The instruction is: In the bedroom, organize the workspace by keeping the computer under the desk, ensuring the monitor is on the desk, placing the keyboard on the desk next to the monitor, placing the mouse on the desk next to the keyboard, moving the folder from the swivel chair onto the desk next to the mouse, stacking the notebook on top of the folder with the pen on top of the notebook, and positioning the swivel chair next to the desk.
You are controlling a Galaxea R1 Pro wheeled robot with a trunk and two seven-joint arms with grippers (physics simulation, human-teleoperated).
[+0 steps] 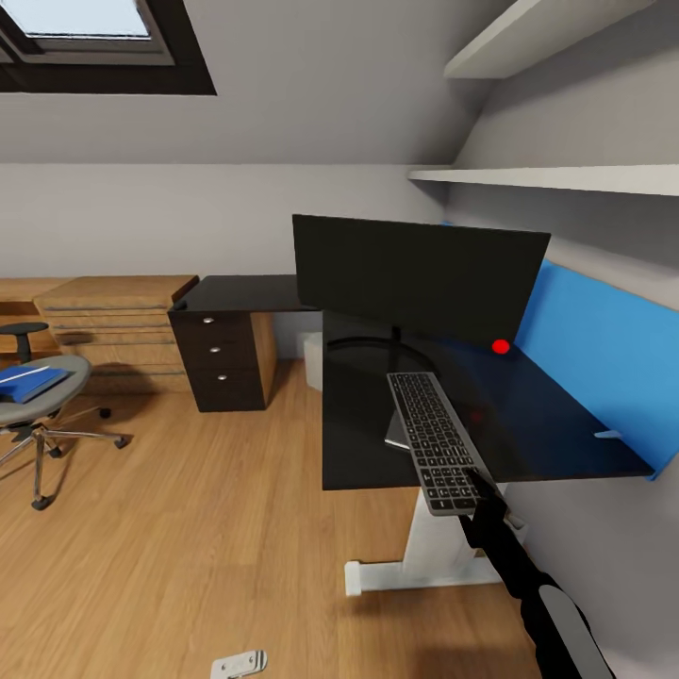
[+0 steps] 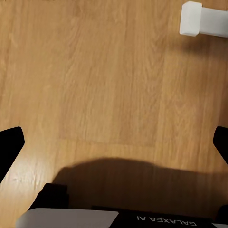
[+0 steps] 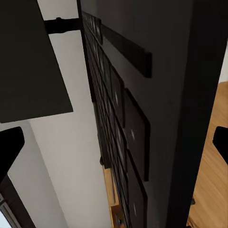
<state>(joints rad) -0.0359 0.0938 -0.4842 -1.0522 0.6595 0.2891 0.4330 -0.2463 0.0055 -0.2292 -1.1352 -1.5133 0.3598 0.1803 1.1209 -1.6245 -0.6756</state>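
Head view was taken up at the lower right by the right gripper [image 1: 483, 488], which was clamped on the near end of the keyboard [image 1: 436, 440]. The keyboard was seen as a slim, long silver-grey slab with rows of dark keys; it was held lengthwise above the front part of the desk [image 1: 556, 424], its near end jutting past the desk's front edge, and whether it touched the top could not be told. In the right wrist view the keyboard [image 3: 118, 123] was shown very close between the dark fingertips [image 3: 9, 147], its key rows running away from the camera.

Just behind the keyboard, the monitor [image 1: 415, 278] was stood on the glossy black desk top, with a wide black screen, a thin curved black stand and a small red light at 1 lower corner. A blue back panel [image 1: 604, 330] was fixed along the desk's right side, and a white leg [image 1: 429, 556] was set beneath it.

Well apart, at the left edge, the swivel chair [image 1: 42, 396] was seen on the wooden floor [image 1: 189, 528], with the bright blue folder [image 1: 33, 382] laid flat on its grey seat.

In the left wrist view the left gripper [image 2: 114, 142] was spread wide with nothing between its fingers, above bare floor boards.
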